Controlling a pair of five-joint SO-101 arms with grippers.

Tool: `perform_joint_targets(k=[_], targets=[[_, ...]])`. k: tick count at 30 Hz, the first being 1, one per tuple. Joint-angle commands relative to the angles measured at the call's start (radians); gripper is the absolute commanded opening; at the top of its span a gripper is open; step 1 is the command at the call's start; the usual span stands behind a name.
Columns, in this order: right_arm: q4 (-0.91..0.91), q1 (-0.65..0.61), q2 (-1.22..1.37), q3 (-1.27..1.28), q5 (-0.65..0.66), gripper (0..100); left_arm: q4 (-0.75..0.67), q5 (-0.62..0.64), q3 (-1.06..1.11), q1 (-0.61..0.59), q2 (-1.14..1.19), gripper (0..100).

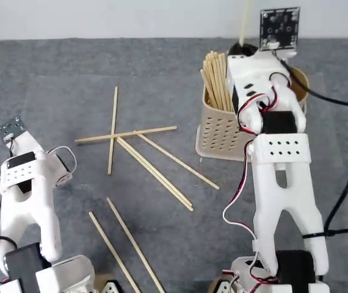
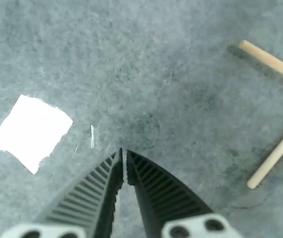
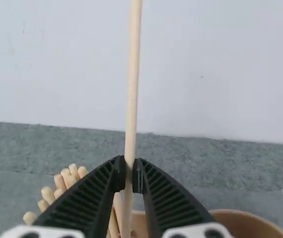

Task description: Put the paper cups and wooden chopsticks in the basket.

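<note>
A cream perforated basket (image 1: 223,131) stands at the back right with a bundle of wooden chopsticks (image 1: 217,76) upright in it. Over it my right gripper (image 3: 127,168) is shut on one chopstick (image 3: 132,74) held upright, its top end (image 1: 245,21) rising past the arm. A brown paper cup (image 1: 300,82) shows in the basket, its rim (image 3: 246,218) just under the gripper. Several loose chopsticks (image 1: 152,168) lie crossed on the grey mat mid-table. My left gripper (image 2: 123,154) is shut on nothing, low over bare mat at the left, with two chopsticks (image 2: 275,156) off to one side.
A white paper scrap (image 2: 30,131) lies on the mat near the left gripper. Two more chopsticks (image 1: 122,241) lie near the front edge between the arm bases. A black cable (image 1: 345,183) runs along the right side.
</note>
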Motion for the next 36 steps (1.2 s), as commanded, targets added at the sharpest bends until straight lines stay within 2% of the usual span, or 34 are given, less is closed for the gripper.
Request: perform_joint_targets(k=[1, 4, 6, 14, 22, 29, 36], targets=[[-0.015, 0.008, -0.101, -0.005, -0.002, 4.8, -0.015, -0.006, -0.005, 0.006, -0.049, 1], [0.054, 0.008, -0.136, -0.011, -0.005, 16.6, -0.015, -0.006, -0.005, 0.006, -0.049, 1], [0.088, 0.007, -0.162, -0.011, -0.005, 21.0, -0.015, -0.006, -0.005, 0.006, -0.049, 1], [0.170, -0.038, -0.268, -0.011, 0.002, 14.7, -0.015, -0.006, -0.005, 0.006, -0.049, 1], [0.447, -0.297, -0.315, -0.011, 0.048, 14.7, -0.015, -0.006, -0.005, 0.003, -0.049, 1], [0.691, -0.490, -0.177, -0.008, 0.049, 14.7, -0.015, -0.006, -0.005, 0.003, -0.051, 1], [0.691, -0.582, 0.114, -0.011, 0.052, 15.1, -0.015, -0.006, -0.007, 0.003, -0.051, 1]])
